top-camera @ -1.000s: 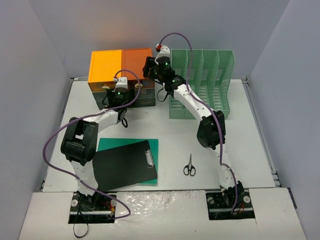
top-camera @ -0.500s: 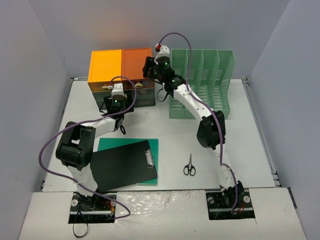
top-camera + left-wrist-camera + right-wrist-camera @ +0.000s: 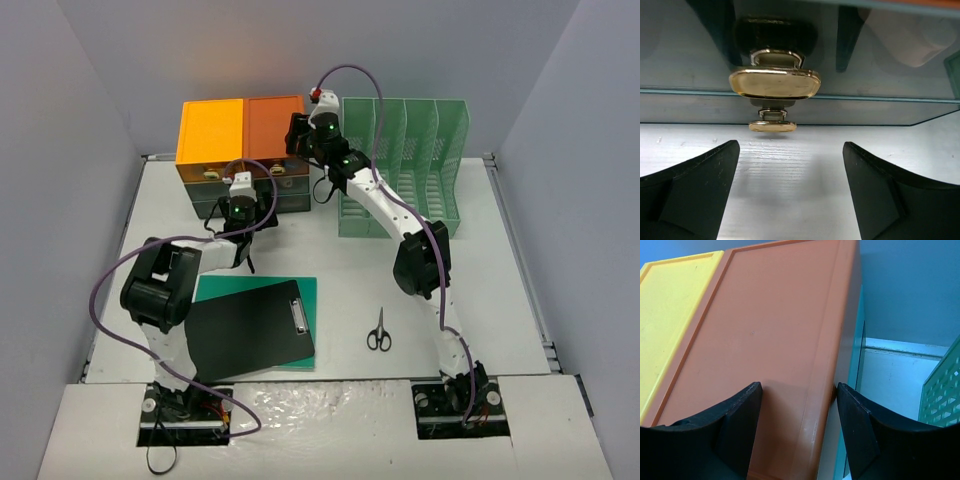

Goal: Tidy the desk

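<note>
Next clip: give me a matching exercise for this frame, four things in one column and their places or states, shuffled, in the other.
Things
1 scissors
2 black clipboard
3 green file rack
4 left claw

Places or states
A open, facing a gold drawer handle
B back right of the desk
C lying on a green sheet
D on bare desk beside the right arm

Pairs: 1-D, 2-C, 3-B, 4-A

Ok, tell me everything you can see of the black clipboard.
The black rectangular clipboard lies flat at the front left of the white desk, turned slightly askew. It is a matte dark board with a slim clip at the middle of its right short edge. It rests on a green flat sheet, covering most of it.
</note>
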